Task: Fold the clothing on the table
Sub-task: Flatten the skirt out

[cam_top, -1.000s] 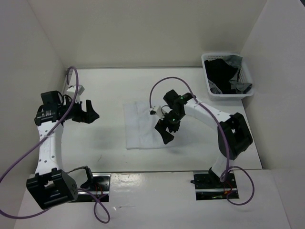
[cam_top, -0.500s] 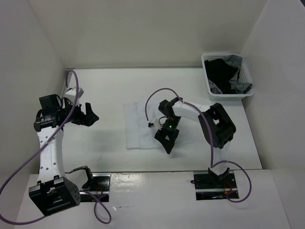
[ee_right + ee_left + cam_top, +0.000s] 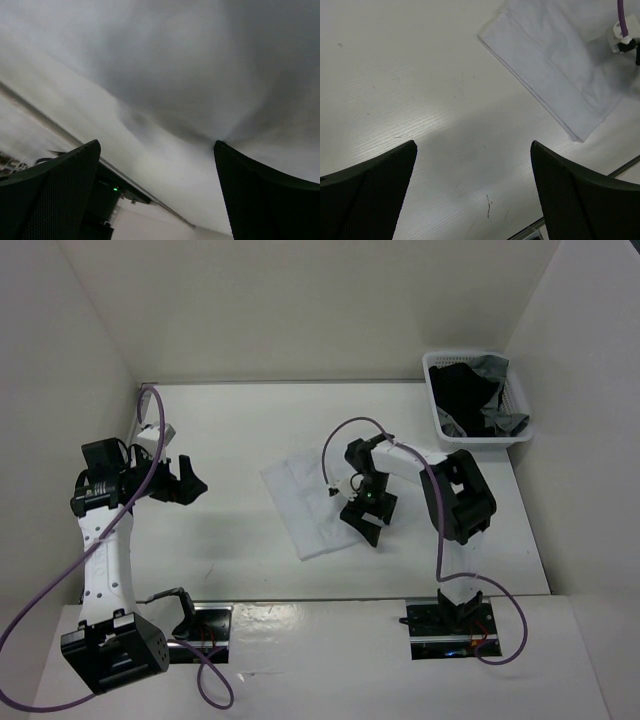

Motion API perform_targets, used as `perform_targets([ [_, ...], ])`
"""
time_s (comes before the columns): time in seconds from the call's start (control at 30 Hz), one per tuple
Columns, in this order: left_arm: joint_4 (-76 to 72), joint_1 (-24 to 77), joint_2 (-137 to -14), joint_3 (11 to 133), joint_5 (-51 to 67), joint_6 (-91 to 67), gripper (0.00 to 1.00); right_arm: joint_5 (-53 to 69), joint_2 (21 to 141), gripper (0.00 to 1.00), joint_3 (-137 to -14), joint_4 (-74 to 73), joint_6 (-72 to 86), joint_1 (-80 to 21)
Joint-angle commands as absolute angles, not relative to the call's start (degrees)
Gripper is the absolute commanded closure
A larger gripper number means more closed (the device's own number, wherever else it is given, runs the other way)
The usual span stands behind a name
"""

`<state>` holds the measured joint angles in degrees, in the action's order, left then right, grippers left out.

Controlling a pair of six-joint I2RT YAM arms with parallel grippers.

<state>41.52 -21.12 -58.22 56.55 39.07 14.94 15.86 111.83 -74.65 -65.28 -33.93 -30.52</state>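
The clothing (image 3: 305,502) no longer lies square to the table (image 3: 230,420). A second ago its sides ran parallel to the table's edges. Now it is turned, with one corner pointing at the near edge and another toward the left edge. It sits folded flat around the middle of the table, a little right of centre.

The right gripper (image 3: 363,528) has shifted to the right since then and now stands at the clothing's right side. The right arm has also folded up tighter. Its elbow, which reached out toward the right edge a second ago, is now drawn in close above its base.

The left arm has barely changed in the last half second.

The right arm's forearm slopes in from the right, and the wrist is bent down so the fingers point at the table. Its jaws stand wide apart with nothing between them. The wrist view shows blurred white surface close beneath, and I cannot tell whether the tips touch it.

The left arm rises from its base near the left edge, with its wrist turned toward the centre. The left gripper (image 3: 195,473) hangs over bare table well apart from the clothing, its jaws fully spread and holding nothing.
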Motion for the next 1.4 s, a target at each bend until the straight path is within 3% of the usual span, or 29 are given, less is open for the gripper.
perform_targets([
  [0.0, 39.9, -21.4, -57.1, 56.2, 41.9, 16.8, 0.00, 1.7, 114.8, 0.01, -77.7, -62.1, -35.0, -27.9],
  [0.3, 39.9, -21.4, -57.7, 56.2, 41.9, 16.8, 0.00, -25.0, 118.5, 0.01, -86.9, -52.0, -35.5, -24.7],
  [0.4, 39.9, -21.4, -57.7, 56.2, 41.9, 16.8, 0.00, -27.9, 118.5, 0.01, -91.6, -50.3, -35.5, -24.7],
  [0.63, 39.9, -21.4, -57.7, 56.2, 41.9, 17.3, 0.00, -19.1, 110.3, 0.00, -105.5, -56.7, -32.9, -26.5],
  [0.83, 39.9, -21.4, -58.7, 56.2, 41.9, 17.3, 0.00, -3.4, 109.1, 0.00, -114.4, -60.9, -28.2, -27.1],
  [1.1, 39.4, -21.4, -58.7, 56.2, 40.3, 16.3, 0.00, 16.6, 123.1, 0.00, -114.9, -51.8, -12.3, -27.1],
  [1.37, 38.3, -21.4, -58.2, 55.6, 38.5, 15.2, 0.00, 16.4, 134.6, 0.00, -132.4, -50.6, -5.4, -27.6],
])
